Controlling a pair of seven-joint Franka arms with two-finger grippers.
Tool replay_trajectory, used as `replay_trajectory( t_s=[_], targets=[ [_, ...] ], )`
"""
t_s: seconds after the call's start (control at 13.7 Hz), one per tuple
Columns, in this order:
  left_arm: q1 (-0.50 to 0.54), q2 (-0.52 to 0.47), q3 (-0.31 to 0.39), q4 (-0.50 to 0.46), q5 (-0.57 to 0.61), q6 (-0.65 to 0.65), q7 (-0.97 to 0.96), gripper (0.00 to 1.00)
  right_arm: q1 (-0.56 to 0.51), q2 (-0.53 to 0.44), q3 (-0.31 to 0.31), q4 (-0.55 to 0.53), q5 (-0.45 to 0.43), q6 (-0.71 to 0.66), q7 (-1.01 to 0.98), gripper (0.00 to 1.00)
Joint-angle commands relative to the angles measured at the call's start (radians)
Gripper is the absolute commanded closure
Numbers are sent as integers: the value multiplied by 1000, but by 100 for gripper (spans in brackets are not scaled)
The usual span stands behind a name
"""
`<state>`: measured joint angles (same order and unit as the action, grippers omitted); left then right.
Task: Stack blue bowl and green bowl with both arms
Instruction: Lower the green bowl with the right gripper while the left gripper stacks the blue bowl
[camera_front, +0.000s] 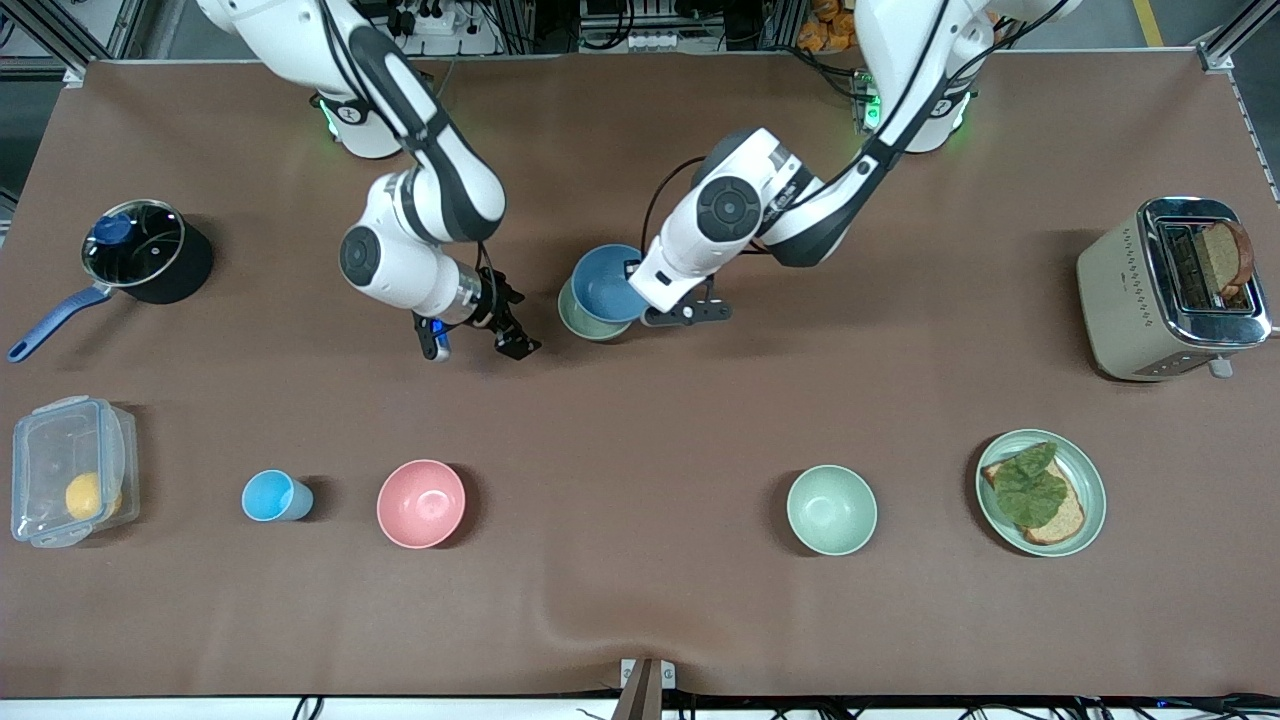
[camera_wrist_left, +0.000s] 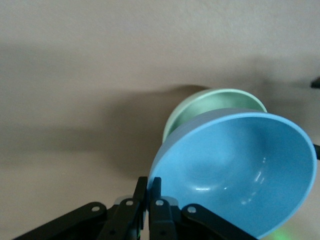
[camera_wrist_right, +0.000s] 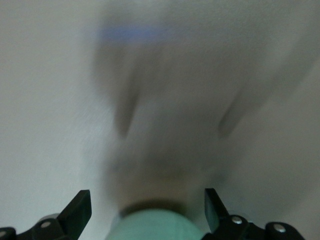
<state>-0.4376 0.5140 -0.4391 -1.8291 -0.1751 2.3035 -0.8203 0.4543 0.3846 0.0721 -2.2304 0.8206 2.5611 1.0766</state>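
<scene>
Brown cloth-covered tabletop (camera_front: 640, 600), evenly lit from above; aluminium framing (camera_front: 1235, 35) at 1 and 11 o'clock; cables (camera_front: 440, 20) at 12 o'clock.

Blue bowl (camera_front: 610, 283): round, matte medium blue, tilted, held in the air above the green bowl; rim pinched by the left gripper (camera_wrist_left: 148, 200).

Green bowl (camera_front: 578, 315): round, dull sage green, on the brown table at mid-table beneath the blue bowl; only part of its rim and outer wall visible.
</scene>
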Motion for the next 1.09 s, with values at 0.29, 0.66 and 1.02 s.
replay_trajectory(
  t_s=[0.29,0.66,1.02],
  targets=[
    [-32,106,10,103,-7,17,-23,100,-13,68,12,37,392,8,-217,0],
    [-53,141,13,148,-6,17,-65,0,-2,82,14,44,433,8,-222,0],
    [-18,74,58,156,47,-2,-56,0,3,85,12,55,447,8,-222,0]
  ],
)
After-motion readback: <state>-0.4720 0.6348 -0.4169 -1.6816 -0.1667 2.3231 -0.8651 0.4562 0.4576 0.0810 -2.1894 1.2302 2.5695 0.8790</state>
